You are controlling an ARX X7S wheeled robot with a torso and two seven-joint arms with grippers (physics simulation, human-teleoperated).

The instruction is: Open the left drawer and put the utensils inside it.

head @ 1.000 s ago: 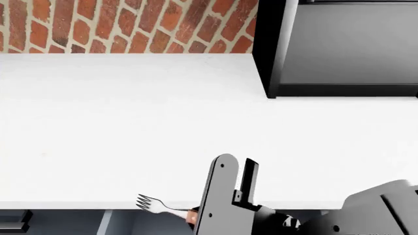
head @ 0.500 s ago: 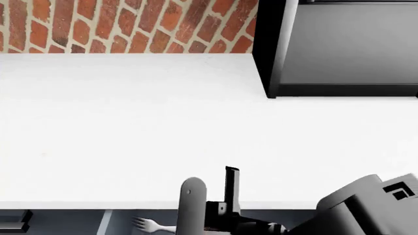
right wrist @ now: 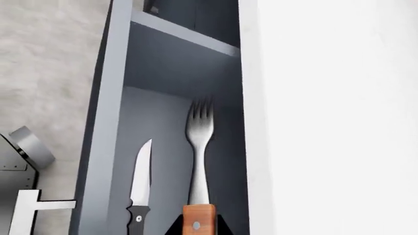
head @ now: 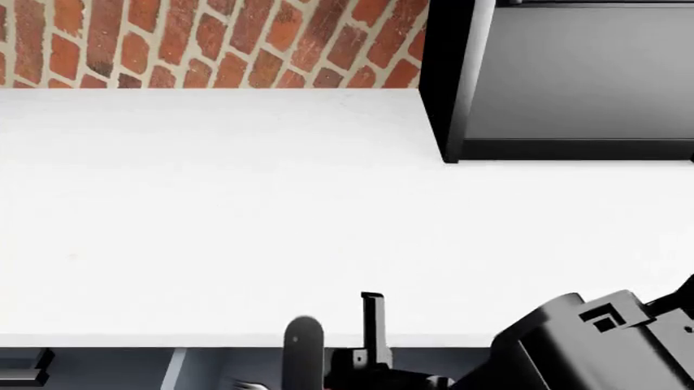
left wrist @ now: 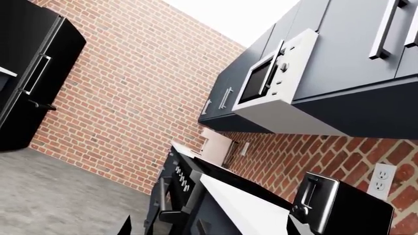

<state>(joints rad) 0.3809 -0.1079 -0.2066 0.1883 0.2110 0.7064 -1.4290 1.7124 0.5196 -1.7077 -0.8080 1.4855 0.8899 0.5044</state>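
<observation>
The drawer (right wrist: 163,112) stands open, knife (right wrist: 139,183) inside. The right gripper (right wrist: 196,230) jaws hold the fork (right wrist: 197,161) over it, unreleased; left jaws' state cannot be told.

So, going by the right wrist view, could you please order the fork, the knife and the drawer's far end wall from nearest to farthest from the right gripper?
1. Fork: its wooden handle sits between the right gripper's fingertips.
2. Knife: beside the fork, lying inside the open drawer.
3. Far end wall: beyond the fork's tines.
</observation>
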